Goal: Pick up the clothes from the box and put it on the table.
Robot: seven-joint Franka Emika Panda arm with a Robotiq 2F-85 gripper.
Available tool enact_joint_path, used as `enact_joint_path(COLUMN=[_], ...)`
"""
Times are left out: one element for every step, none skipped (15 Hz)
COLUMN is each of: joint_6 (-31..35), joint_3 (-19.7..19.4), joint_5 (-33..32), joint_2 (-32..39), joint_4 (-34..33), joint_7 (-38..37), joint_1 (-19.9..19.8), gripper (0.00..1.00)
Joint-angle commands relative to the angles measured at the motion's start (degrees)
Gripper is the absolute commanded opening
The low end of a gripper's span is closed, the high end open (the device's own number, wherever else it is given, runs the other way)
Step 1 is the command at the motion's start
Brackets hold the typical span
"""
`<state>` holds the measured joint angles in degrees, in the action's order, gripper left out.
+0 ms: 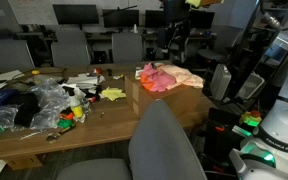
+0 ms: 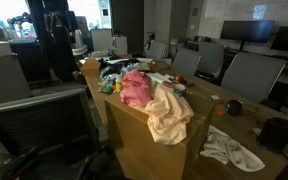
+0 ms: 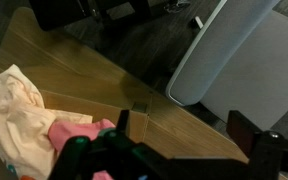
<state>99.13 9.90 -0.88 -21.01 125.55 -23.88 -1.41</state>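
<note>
In an exterior view, bare table [image 1: 99, 125] lies open at lower centre, between the plastic bags [image 1: 46, 98] at left and the clothes [image 1: 166, 78] at right; a grey chair back [image 1: 166, 140] blocks the foreground.

Cream garment [image 3: 12, 115] and pink garment [image 3: 69, 133] bunched lower left on a cardboard box on the wooden table [image 3: 89, 68], pale chair [image 3: 229, 50] past its edge.

Grey office chairs [image 1: 166, 145], dark monitors [image 1: 76, 14] on rear desks, dark floor [image 3: 144, 45], dim office light
</note>
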Motion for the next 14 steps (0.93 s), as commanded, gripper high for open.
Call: enact_joint_path(joint_6=[-0.1, -0.1, -0.1, -0.1, -0.1, -0.1, 0.0, 0.2, -0.1, 0.3, 0.4, 1.0, 1.5, 2.3], joint_3=[-0.8, -0.8, -0.8, -0.8, -0.8, -0.8, -1.1, -1.8, -2.6, -3.8, -5.0, -6.4, -7.8, -9.2], joint_5=[-0.3, -0.3, -0.3, -0.3, -0.3, -0.3, -0.2, -0.2, -0.1, 0.0, 0.1, 0.3, 0.5, 0.8], joint_2=[0.1, 0.0, -0.1, -0.1, -0.1, -0.1, 0.1, 0.6, 1.1, 1.5, 2.2, 3.1, 3.7, 4.7], joint_4=[-0.3, -0.6, -0.7, -0.7, -0.7, -0.7, -1.0, -1.4, -2.0, -2.5, -3.1, -3.6, -4.1, -4.6], joint_7=[-0.2, -0.2, -0.2, -0.2, -0.2, -0.2, -0.1, 0.1, 0.4, 1.0, 0.7, 0.8, 0.8, 0.6], joint_1=[0.9, 0.9, 0.9, 0.9, 0.9, 0.9, 0.7, 0.2, -0.2, -0.8, -1.5, -2.3, -3.1, -4.0], gripper=[1.00, 1.00, 1.00, 1.00, 1.00, 1.00, 1.00, 1.00, 1.00, 1.00, 1.00, 1.00, 1.00, 1.00])
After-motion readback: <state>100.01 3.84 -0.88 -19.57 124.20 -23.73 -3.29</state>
